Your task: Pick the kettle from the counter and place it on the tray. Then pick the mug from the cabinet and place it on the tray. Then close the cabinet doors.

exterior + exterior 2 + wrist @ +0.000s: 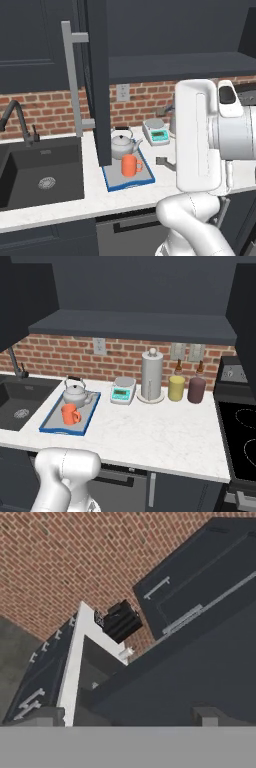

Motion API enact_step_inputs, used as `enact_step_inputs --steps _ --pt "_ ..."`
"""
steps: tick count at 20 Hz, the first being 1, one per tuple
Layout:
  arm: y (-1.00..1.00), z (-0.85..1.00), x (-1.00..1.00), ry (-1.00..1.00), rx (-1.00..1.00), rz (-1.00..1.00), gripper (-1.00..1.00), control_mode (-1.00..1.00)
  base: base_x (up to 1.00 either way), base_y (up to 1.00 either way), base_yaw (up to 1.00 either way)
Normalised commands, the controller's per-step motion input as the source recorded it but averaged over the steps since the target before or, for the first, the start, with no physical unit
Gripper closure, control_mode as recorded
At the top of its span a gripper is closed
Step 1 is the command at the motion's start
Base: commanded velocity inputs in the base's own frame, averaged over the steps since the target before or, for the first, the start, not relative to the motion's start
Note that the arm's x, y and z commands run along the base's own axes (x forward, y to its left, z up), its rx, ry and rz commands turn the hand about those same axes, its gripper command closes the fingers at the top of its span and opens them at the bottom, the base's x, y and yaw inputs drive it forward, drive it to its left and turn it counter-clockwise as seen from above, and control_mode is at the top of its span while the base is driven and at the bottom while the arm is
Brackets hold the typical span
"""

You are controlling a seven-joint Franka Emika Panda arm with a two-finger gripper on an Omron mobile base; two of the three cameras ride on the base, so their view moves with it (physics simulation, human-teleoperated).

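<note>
The silver kettle (122, 145) (76, 391) stands on the blue-rimmed tray (131, 184) (48, 421) on the white counter (125, 201) (160, 431). The orange mug (131, 165) (70, 414) stands on the same tray, just in front of the kettle. Both navy cabinet doors are swung open: the left door (98, 75) (25, 296) with its grey bar handle (74, 80), and the right door (245, 311). The cabinet shelf (135, 323) looks bare. My gripper (129, 716) is open and holds nothing; it faces tilted brick wall and dark cabinet panels.
A dark sink (40, 175) with a faucet (17, 120) lies left of the tray. Behind it to the right stand a white scale (123, 391), a paper-towel roll (152, 376), a yellow canister (176, 388) and a dark-red one (196, 390). A stove (240, 441) is far right.
</note>
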Motion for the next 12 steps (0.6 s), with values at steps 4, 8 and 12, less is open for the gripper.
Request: enact_step_inputs --steps 4,8,12 --pt "0.34 0.09 -0.15 -0.15 -0.11 0.00 -1.00 -1.00 0.00 0.00 0.00" --pt "0.45 0.00 -0.14 -0.13 -0.13 -0.01 -1.00 -1.00 0.00 0.00 0.00" --pt "0.53 0.00 0.00 0.00 -0.13 -0.06 -1.00 -1.00 0.00 0.00 0.00"
